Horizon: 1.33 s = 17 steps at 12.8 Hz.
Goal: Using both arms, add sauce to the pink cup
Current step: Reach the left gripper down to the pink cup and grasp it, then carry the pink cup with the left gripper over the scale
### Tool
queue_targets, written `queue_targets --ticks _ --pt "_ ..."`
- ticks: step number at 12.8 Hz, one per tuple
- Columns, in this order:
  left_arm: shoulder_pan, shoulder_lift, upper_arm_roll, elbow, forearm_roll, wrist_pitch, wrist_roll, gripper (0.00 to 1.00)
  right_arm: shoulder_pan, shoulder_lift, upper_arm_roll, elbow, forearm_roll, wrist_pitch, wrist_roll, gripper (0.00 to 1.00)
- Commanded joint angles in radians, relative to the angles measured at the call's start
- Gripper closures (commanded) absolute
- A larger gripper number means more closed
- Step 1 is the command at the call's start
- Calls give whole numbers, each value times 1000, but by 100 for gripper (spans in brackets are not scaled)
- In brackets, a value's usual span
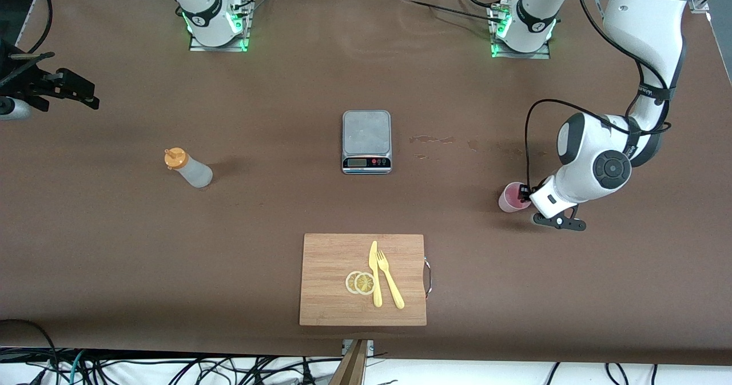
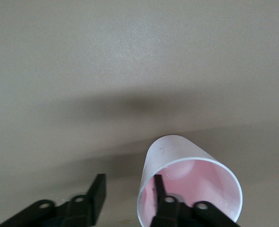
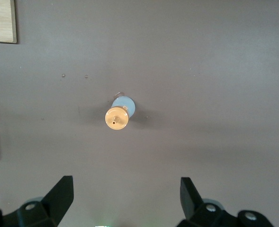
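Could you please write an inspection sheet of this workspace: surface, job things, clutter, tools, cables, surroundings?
Surface: brown table, a few pale stains beside the scale.
Job's things: sauce bottle upright toward the right arm's end; pink cup upright toward the left arm's end.
Clutter: grey scale; cutting board with lemon slices, knife, fork.
Tools: left tool straddles the cup's wall, one finger inside; right tool open, above the bottle.
Cables: black cable on left arm.
Surroundings: cable tangle below table edge.

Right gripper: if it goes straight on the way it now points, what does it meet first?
The right gripper, jaws open, points down at the table, with the sauce bottle standing ahead of the gap. It would probably meet the bottle's orange cap first, though it may pass just beside it and reach the table; depth is unclear.
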Motion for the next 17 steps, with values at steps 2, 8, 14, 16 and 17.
queue_targets --ticks 2,8,14,16,17 --pt "-12 -15 7 5 -22 2 15 100 1 7 0 20 2 -8 4 0" --pt "-10 -76 -25 52 -22 -108 5 100 1 7 0 20 2 -8 4 0" --pt "-10 -131 -267 178 -24 -391 -381 100 1 9 0 19 1 -11 4 0" --pt "-13 -120 -399 178 -24 -385 -608 100 1 7 -2 19 1 -10 4 0" --pt "-15 -108 -450 177 -24 -380 -680 100 1 9 -2 19 1 -10 4 0"
